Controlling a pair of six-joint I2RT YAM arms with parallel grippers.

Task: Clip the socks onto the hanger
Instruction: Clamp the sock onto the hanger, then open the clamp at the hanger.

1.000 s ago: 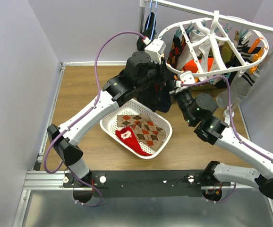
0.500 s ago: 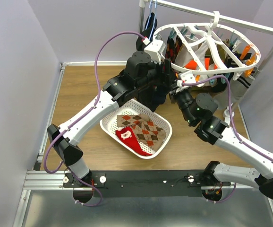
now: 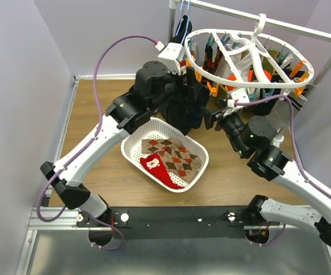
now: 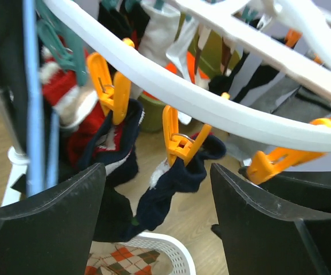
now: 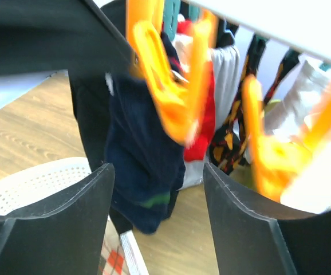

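The white hanger [image 3: 257, 86] hangs from the rail, several socks dangling from its clips. In the left wrist view its ring [image 4: 211, 103] crosses above an orange clip [image 4: 177, 143] shut on a navy sock [image 4: 165, 189]. My left gripper [image 4: 157, 217] is open just short of that sock, touching nothing. From the right wrist the same navy sock [image 5: 142, 160] hangs under a blurred orange clip [image 5: 165, 86], and my right gripper [image 5: 157, 217] is open with the sock hanging between its fingers. From above, the left gripper [image 3: 191, 86] and right gripper [image 3: 208, 119] flank the ring's near-left edge.
A white perforated basket [image 3: 132, 156] below the grippers holds an argyle sock [image 3: 174, 154] and a red sock [image 3: 157, 166]. A black garment on a thin blue hanger [image 4: 34, 86] hangs at the left by the rail post. Grey walls close in on both sides.
Both grippers have opened and let go at the clip. The left arm has drawn back to the left. The hanger has swung and levelled, with the navy sock left hanging.
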